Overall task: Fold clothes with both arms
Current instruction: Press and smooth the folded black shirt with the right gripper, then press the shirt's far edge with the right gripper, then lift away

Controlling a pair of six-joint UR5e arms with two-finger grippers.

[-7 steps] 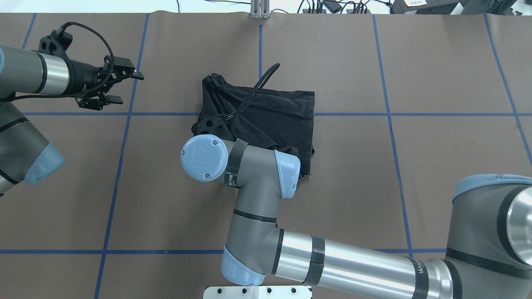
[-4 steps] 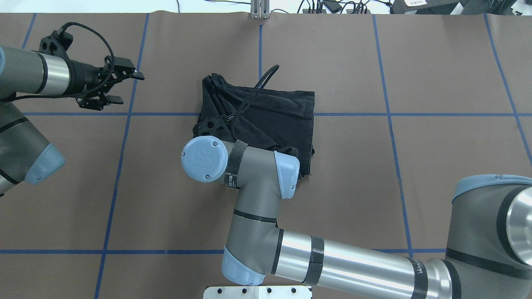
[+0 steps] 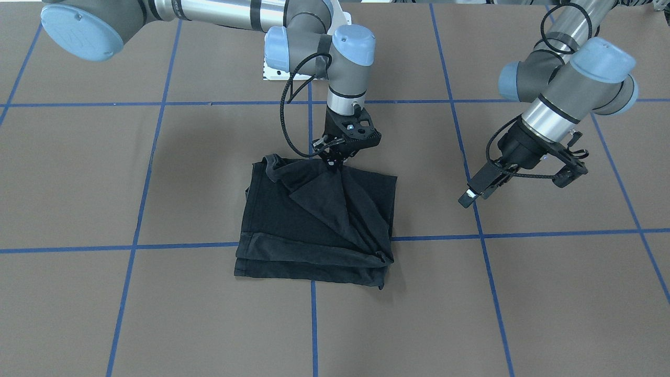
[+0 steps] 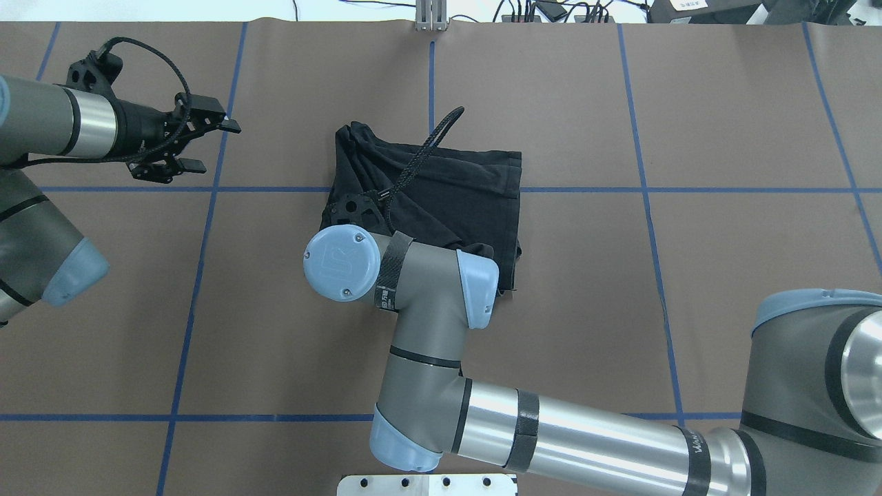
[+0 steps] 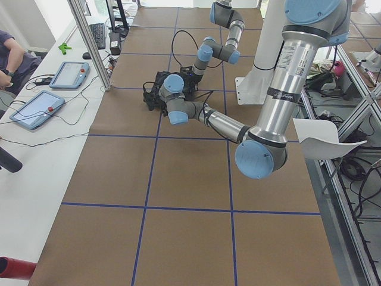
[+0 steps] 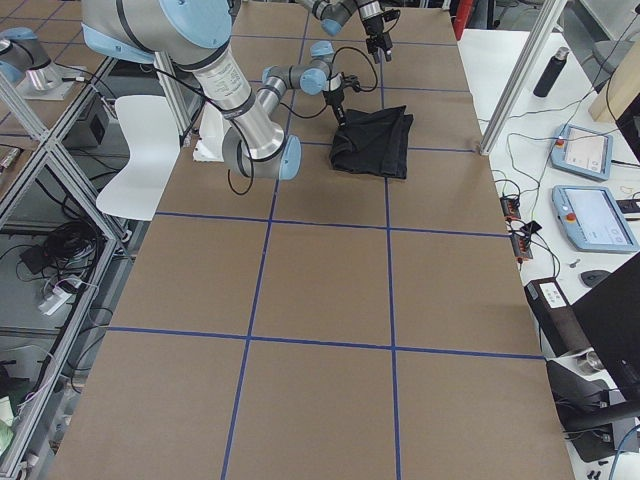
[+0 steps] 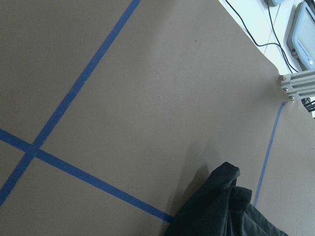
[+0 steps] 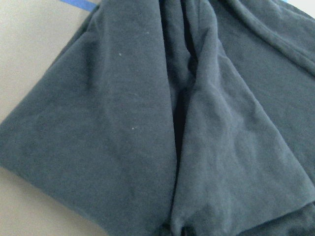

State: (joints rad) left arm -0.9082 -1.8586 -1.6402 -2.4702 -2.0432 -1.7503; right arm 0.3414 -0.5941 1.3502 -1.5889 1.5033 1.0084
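The right claw [image 3: 333,160] was still closing on a fold of the black T-shirt [image 3: 314,225] at the edge nearest the robot's base, and the cloth was drawn up into a small peak under its fingertips. From there the shirt lay folded in a rough rectangle on the brown counter [image 3: 104,173], plain side up, over a crossing of blue tape lines [image 3: 157,245]. The left claw [image 3: 515,188] hung well apart from the shirt, above bare counter, its fingers spread wide and holding nothing.
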